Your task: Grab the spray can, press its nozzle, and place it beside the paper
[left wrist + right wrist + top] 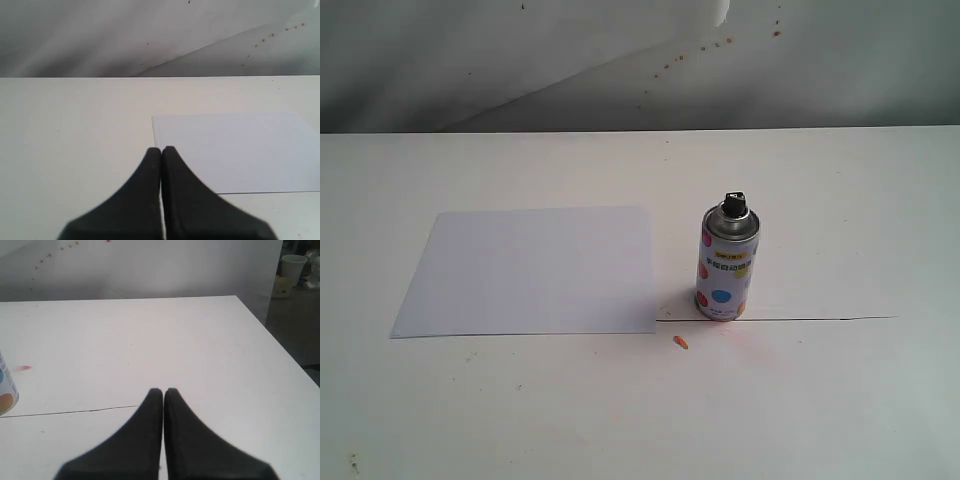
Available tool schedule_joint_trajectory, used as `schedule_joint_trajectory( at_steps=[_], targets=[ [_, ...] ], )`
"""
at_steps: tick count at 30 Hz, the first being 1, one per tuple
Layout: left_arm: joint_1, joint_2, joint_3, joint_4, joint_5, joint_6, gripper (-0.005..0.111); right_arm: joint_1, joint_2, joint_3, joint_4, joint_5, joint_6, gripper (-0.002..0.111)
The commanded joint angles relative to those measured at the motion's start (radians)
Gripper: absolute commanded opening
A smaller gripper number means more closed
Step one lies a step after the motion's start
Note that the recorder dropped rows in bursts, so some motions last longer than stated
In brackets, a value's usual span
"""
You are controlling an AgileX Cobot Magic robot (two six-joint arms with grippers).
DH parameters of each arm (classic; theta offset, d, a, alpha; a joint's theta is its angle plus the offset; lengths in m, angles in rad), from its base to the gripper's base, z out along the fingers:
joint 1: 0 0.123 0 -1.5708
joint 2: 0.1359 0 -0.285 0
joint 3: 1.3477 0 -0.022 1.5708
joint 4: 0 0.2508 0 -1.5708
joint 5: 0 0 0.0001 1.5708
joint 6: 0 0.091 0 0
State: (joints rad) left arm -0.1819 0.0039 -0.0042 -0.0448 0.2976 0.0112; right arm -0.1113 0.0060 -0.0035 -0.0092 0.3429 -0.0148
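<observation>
The spray can (pixel 727 262) stands upright on the white table, white with coloured dots and a silver shoulder. Its black nozzle (pixel 735 205) sits on top. Just left of it the paper (pixel 535 270) lies flat. No arm shows in the exterior view. In the left wrist view my left gripper (pixel 162 149) is shut, empty, its tips over the paper's (pixel 235 150) near corner. In the right wrist view my right gripper (pixel 163 390) is shut and empty, and only an edge of the can (pixel 6 390) shows far off to one side.
A small orange scrap (pixel 681 343) lies on the table in front of the can. A thin dark seam (pixel 800 319) runs across the tabletop. The table's edge (pixel 270 335) shows in the right wrist view, with floor and a white cup (pixel 293 267) beyond.
</observation>
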Motion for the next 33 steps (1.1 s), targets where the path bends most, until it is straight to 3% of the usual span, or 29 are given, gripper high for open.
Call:
schedule_joint_trajectory(
  at_steps=[1, 12, 21, 30, 33],
  targets=[
    [0.003, -0.004, 0.004, -0.003, -0.013, -0.003, 0.000, 0.003, -0.006, 0.003, -0.012, -0.002, -0.003, 0.001],
    [0.003, -0.004, 0.004, -0.003, -0.013, 0.000, 0.000, 0.003, -0.006, 0.003, -0.081, -0.023, -0.011, 0.001],
    [0.003, -0.004, 0.004, -0.003, -0.013, -0.003, 0.000, 0.003, -0.006, 0.003, -0.004, -0.528, -0.008, 0.001],
    [0.003, -0.004, 0.004, -0.003, -0.013, -0.001, 0.000, 0.003, -0.006, 0.003, 0.018, -0.857, -0.008, 0.001],
    [0.003, -0.004, 0.004, -0.003, -0.013, -0.001, 0.000, 0.003, -0.006, -0.037, 0.021, -0.849, -0.004, 0.001]
  ],
)
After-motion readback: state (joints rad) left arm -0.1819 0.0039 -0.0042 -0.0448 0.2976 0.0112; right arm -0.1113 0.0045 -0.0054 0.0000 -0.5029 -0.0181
